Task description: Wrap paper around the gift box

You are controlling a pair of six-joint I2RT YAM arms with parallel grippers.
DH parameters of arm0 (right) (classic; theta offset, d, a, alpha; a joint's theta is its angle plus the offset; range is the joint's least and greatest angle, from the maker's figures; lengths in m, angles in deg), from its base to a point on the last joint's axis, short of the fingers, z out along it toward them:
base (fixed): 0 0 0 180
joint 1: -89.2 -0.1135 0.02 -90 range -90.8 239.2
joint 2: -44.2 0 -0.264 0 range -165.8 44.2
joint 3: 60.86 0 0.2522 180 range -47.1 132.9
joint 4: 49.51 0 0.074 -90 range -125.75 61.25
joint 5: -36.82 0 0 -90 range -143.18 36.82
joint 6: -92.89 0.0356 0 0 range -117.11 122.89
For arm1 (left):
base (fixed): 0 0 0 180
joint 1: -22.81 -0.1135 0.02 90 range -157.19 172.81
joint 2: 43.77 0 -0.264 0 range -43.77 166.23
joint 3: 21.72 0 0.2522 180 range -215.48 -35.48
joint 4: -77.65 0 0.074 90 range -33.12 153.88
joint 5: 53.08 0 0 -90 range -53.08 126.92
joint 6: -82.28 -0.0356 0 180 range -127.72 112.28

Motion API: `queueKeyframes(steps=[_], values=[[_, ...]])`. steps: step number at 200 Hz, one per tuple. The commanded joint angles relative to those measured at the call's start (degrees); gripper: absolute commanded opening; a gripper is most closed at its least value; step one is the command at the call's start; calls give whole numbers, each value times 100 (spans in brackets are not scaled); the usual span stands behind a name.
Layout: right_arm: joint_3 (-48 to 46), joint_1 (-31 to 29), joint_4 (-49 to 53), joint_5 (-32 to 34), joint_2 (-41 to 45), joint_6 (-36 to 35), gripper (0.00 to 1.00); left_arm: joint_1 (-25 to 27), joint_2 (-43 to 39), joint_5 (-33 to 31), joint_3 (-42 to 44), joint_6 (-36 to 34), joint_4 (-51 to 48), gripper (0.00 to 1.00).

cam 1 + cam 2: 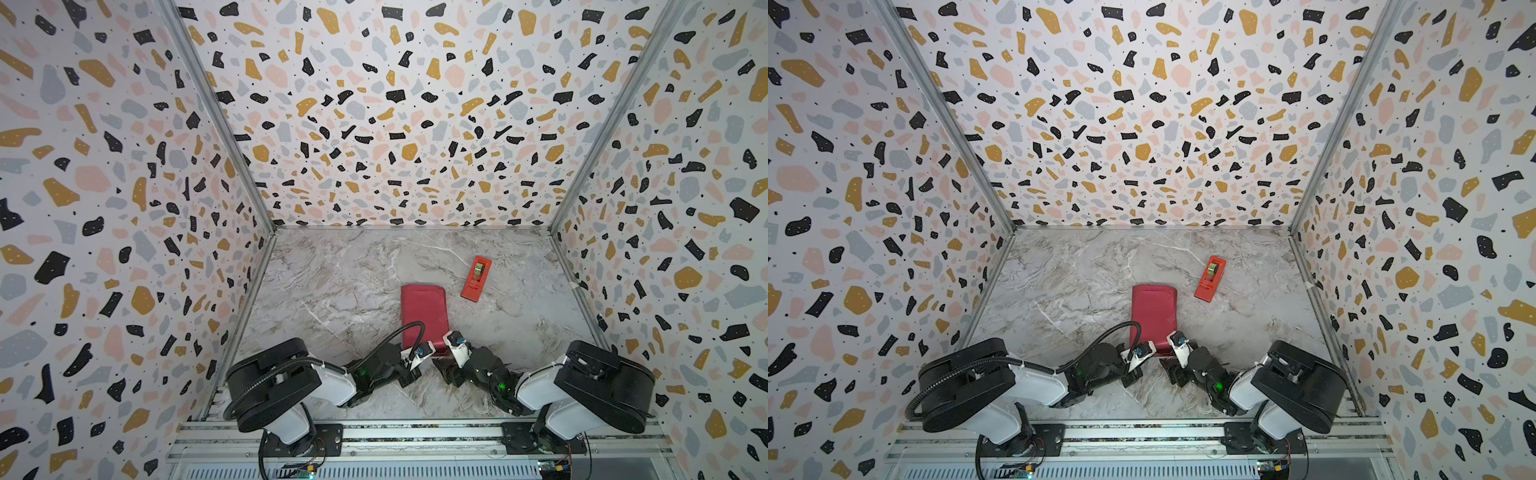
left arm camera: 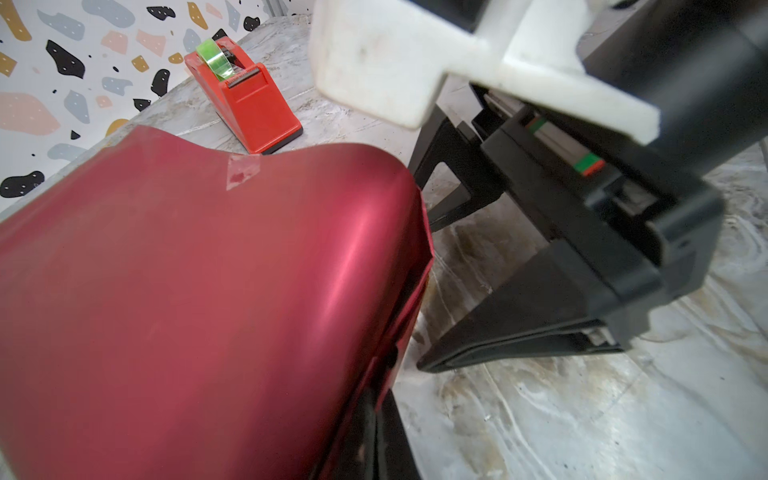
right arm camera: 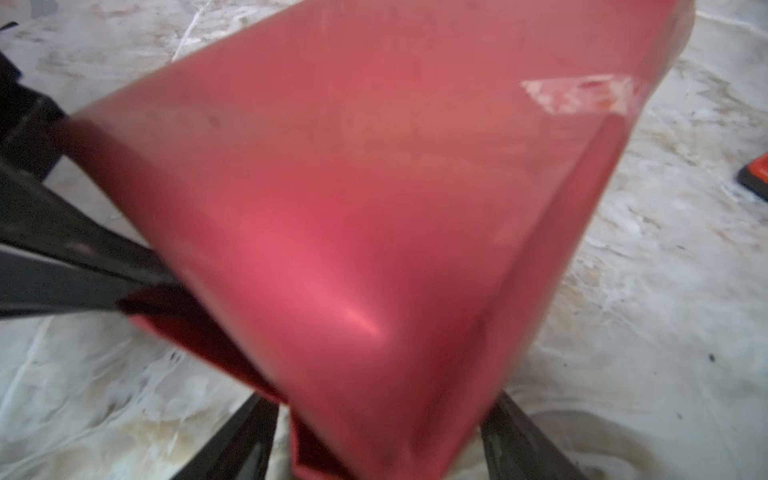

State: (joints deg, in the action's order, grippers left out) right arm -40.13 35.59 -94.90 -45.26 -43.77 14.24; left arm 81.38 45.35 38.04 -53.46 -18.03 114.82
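Note:
The paper is folded round into a long red parcel in the middle of the table. The gift box is hidden inside it. A clear tape strip holds the seam near the far end. My left gripper is shut on the paper's loose edge at the parcel's near end. My right gripper is open, its black fingers low on either side of the parcel's near corner.
A red-orange tape dispenser with a green roll stands on the marble table, to the right of and beyond the parcel. Patterned walls close in three sides. Both arms crowd the near end.

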Motion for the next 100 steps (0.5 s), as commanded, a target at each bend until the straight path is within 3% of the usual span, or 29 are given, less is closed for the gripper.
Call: queueKeyframes(steps=[1, 66, 100], values=[[-34, -11, -855, 231, -253, -66, 73, -29, 13, 141, -59, -145, 120, 0], [-25, -18, -1154, 399, -607, 80, 66, -27, -59, 239, -155, -332, -250, 0], [-20, -13, -1164, 418, -608, 104, 65, -22, -161, 241, -154, -355, -345, 15]])
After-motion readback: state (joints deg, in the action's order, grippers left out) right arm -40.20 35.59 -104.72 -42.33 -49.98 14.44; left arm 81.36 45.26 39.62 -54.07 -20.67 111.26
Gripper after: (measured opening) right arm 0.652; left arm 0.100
